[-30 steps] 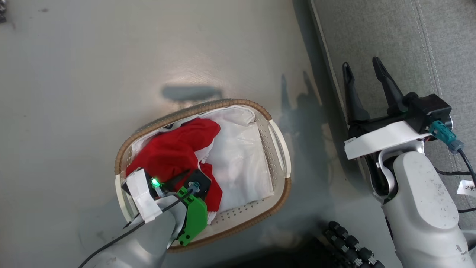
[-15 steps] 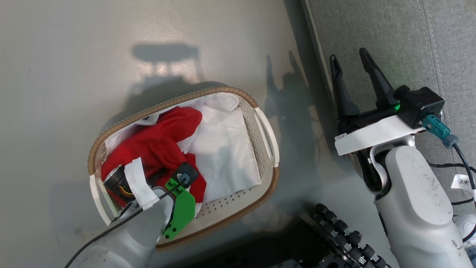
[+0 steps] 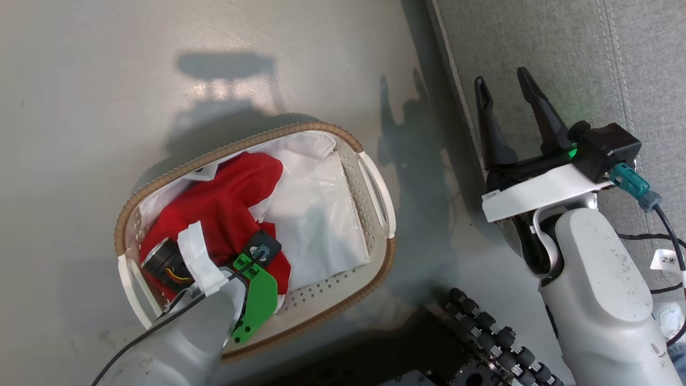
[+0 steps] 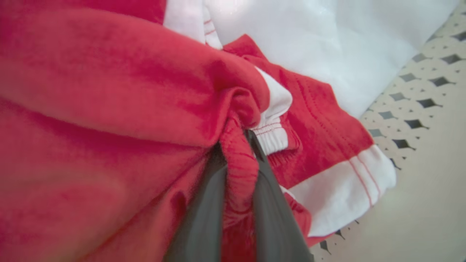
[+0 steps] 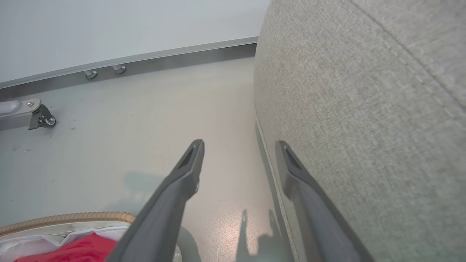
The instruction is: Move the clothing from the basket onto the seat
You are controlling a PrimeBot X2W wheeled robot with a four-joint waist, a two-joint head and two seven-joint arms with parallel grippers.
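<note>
Since the earlier frames the left gripper (image 4: 235, 142) is being closed. Its two dark fingers are now being pressed onto a gathered fold of the clothing (image 4: 109, 91) at the near left end of the basket (image 3: 327, 296). The left wrist is being held pitched steeply down into the basket, probably so that the fabric can be drawn straight up off the white liner (image 3: 316, 214). Some clothing is still lying inside the basket. Farther off, the right gripper (image 3: 501, 76) is being held spread and empty at the left edge of the seat (image 3: 563, 53), presumably to be kept clear of the lift.
</note>
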